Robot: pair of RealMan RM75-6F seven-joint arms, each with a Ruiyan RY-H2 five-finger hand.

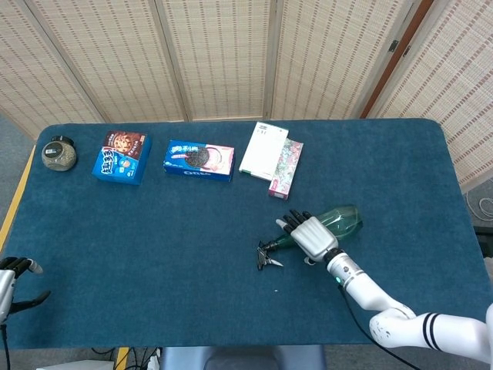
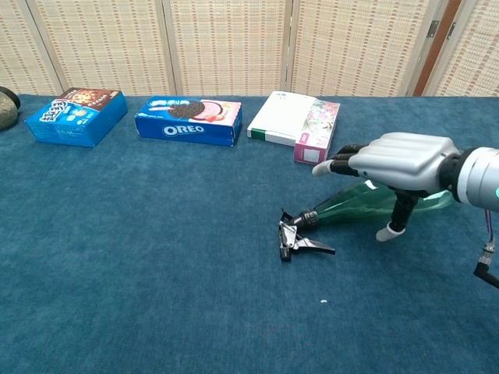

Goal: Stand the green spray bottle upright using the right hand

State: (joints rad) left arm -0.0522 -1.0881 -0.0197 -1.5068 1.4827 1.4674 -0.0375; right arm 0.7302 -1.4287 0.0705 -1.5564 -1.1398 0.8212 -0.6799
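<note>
The green spray bottle [image 1: 344,218] [image 2: 345,206] lies on its side on the blue table, its black trigger head [image 1: 267,255] [image 2: 299,237] pointing left and its base to the right. My right hand [image 1: 310,235] [image 2: 398,162] hovers flat over the bottle's narrow middle. Its fingers are stretched out to the left and its thumb hangs down on the near side, holding nothing. My left hand [image 1: 11,279] shows only in the head view, at the table's near left corner, with nothing in it.
Along the far side lie a blue cookie box [image 1: 121,156] [image 2: 76,115], an Oreo box [image 1: 199,159] [image 2: 188,120] and a white and floral box [image 1: 271,158] [image 2: 295,125]. A round jar [image 1: 58,153] sits at the far left.
</note>
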